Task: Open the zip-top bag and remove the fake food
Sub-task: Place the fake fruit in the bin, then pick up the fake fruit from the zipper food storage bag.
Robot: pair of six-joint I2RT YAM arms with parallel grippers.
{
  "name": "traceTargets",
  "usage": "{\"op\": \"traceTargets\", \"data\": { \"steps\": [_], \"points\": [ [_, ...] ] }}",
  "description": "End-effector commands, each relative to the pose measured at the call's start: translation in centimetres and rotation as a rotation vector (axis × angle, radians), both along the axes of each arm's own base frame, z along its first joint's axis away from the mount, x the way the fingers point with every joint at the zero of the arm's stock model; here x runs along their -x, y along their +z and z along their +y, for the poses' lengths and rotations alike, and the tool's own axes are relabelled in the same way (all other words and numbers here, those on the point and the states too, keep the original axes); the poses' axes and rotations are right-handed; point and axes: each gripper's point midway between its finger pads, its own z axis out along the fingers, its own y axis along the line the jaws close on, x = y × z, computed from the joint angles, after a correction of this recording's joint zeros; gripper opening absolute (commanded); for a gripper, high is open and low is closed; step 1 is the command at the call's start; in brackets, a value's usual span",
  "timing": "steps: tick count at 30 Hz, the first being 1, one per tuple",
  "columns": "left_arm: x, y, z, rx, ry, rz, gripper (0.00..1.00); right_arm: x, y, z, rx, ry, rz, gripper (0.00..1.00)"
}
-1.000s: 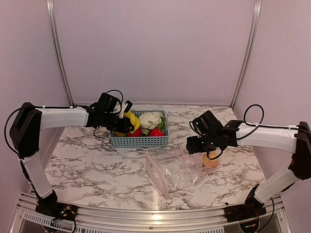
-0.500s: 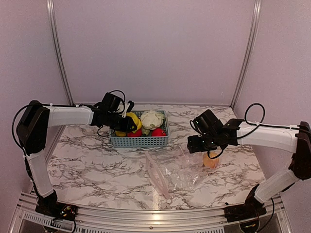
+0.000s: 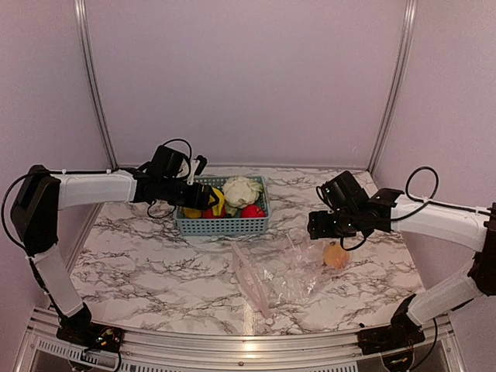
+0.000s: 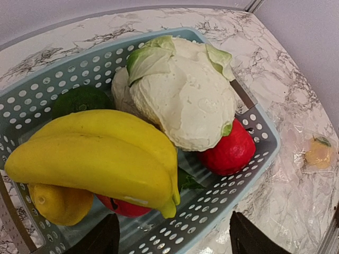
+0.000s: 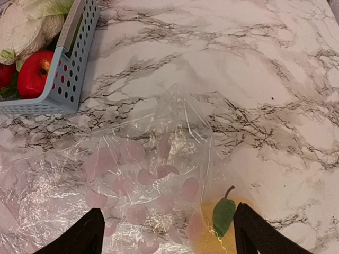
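The clear zip-top bag (image 3: 273, 271) lies crumpled on the marble table, also in the right wrist view (image 5: 132, 174). An orange fake fruit with a green leaf (image 3: 335, 254) (image 5: 225, 225) sits at the bag's right corner, partly under plastic. Other fake food fills the blue basket (image 3: 225, 226): yellow bananas (image 4: 95, 159), cauliflower (image 4: 180, 95), a red apple (image 4: 230, 151), a lemon (image 4: 61, 203) and a green piece (image 4: 79, 100). My left gripper (image 3: 203, 203) (image 4: 175, 244) is open just above the bananas, holding nothing. My right gripper (image 3: 329, 226) (image 5: 167, 235) hangs open above the bag.
The basket's perforated wall (image 4: 222, 206) stands right in front of my left fingers. Its corner (image 5: 69, 79) shows at the upper left of the right wrist view. Metal frame posts (image 3: 391, 85) and purple walls close in the table's back and sides.
My left gripper has opened and let go of the bananas, which now rest in the basket, and it has barely moved. My right gripper has shifted a little right.
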Motion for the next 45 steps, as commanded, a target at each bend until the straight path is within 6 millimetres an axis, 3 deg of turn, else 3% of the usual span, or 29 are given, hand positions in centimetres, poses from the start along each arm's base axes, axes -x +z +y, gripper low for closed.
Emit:
{"op": "traceTargets", "data": {
  "steps": [1, 9, 15, 23, 34, 38, 45],
  "points": [
    [0.4, 3.7, 0.8, 0.029, 0.011, -0.096, 0.76, 0.5, -0.6, -1.7, 0.019, -0.045, 0.018, 0.83],
    [3.9, 4.2, 1.1, 0.006, -0.038, -0.106, 0.77, 1.2, -1.3, -3.8, 0.017, -0.105, 0.033, 0.89],
    [8.6, 2.5, -0.2, -0.031, -0.126, -0.072, 0.78, 1.7, -2.3, -6.7, -0.017, -0.170, 0.058, 0.90],
    [13.6, 0.2, -1.6, -0.061, -0.246, -0.007, 0.77, 1.9, -3.8, -7.5, -0.089, -0.166, 0.090, 0.85],
    [17.2, -2.6, -4.3, -0.080, -0.354, 0.068, 0.73, 2.5, -5.7, -6.7, -0.110, -0.131, 0.148, 0.62],
    [17.9, -3.3, -5.5, -0.075, -0.372, 0.087, 0.71, 2.9, -6.1, -6.3, -0.123, -0.119, 0.168, 0.46],
    [18.4, -4.3, -6.1, -0.076, -0.382, 0.110, 0.70, 3.2, -4.9, -4.7, -0.169, -0.094, 0.157, 0.16]
  ]
}}
